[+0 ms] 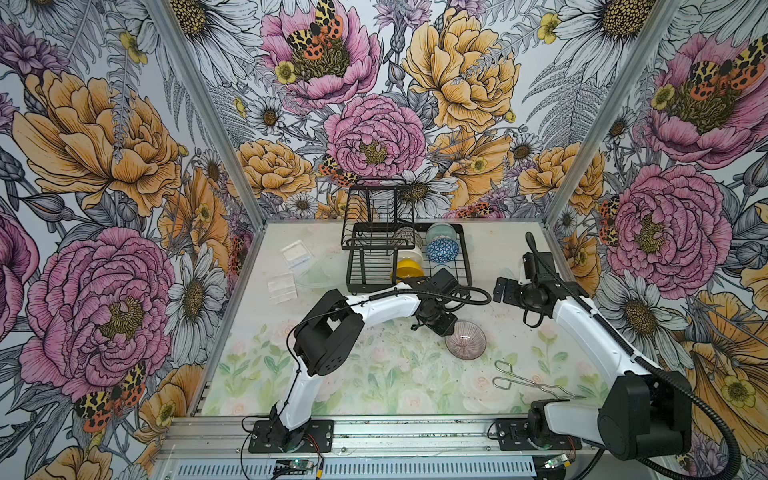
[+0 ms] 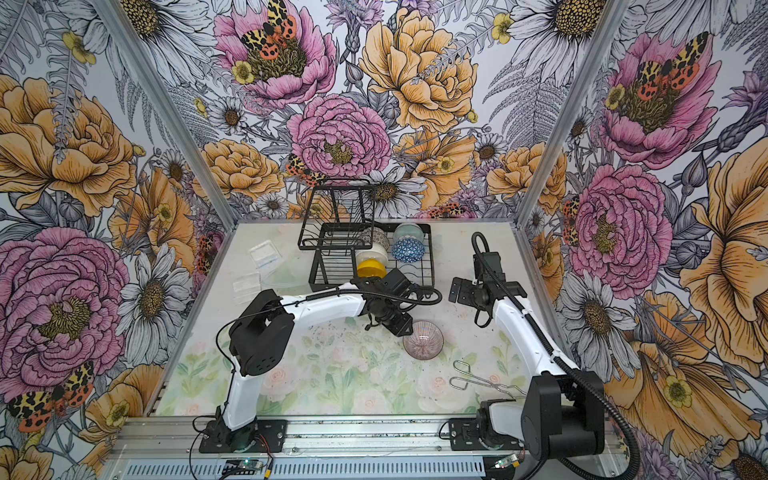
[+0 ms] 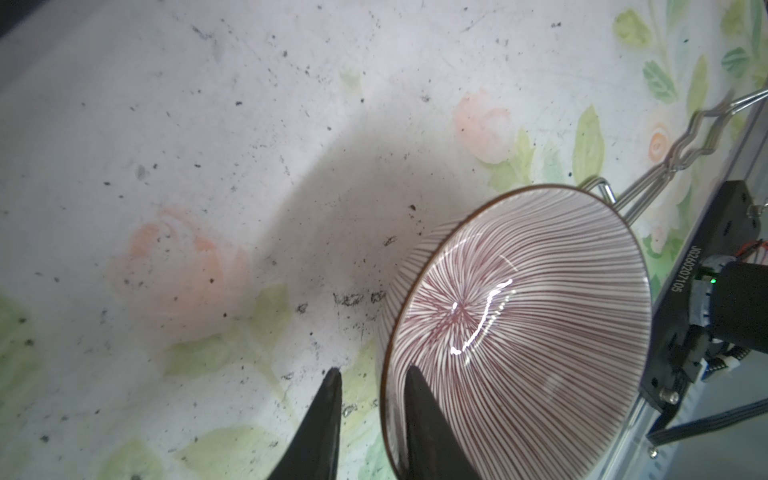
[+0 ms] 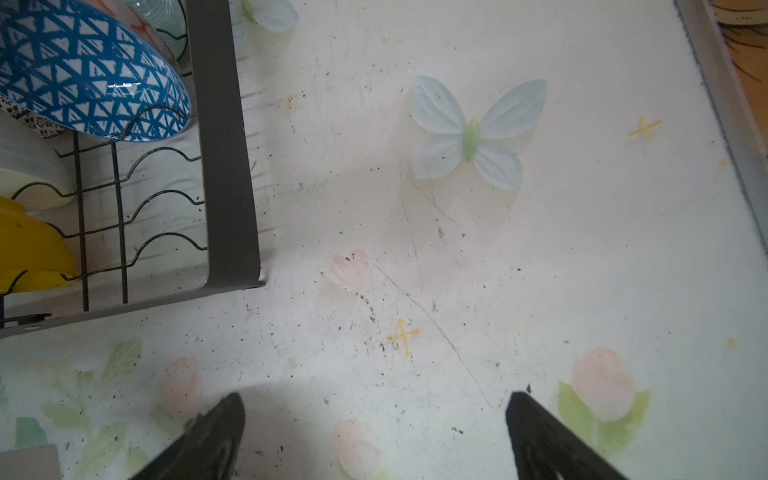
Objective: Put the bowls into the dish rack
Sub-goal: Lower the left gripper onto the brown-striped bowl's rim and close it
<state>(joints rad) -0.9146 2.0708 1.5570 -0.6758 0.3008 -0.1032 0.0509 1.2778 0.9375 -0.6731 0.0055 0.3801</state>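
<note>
The mauve bowl (image 1: 465,340) (image 3: 519,332) with radiating lines rests upright on the mat. My left gripper (image 1: 446,328) (image 3: 372,372) straddles its near rim, one finger inside and one outside. A gap shows between the outer finger and the wall. The black wire dish rack (image 1: 465,266) (image 4: 224,166) stands at the back. In its lower base are the yellow bowl (image 1: 407,270), cream bowl (image 1: 409,253), blue triangle bowl (image 1: 442,249) (image 4: 83,75), teal bowl (image 1: 440,232) and mosaic bowl (image 1: 409,237). My right gripper (image 1: 505,291) (image 4: 374,399) hangs open and empty, right of the rack.
Metal wire tongs (image 1: 528,380) (image 3: 685,137) lie on the mat near the front right, in front of and to the right of the mauve bowl. Clear plastic containers (image 1: 296,253) (image 1: 282,286) sit left of the rack. Flowered walls close in the back and both sides.
</note>
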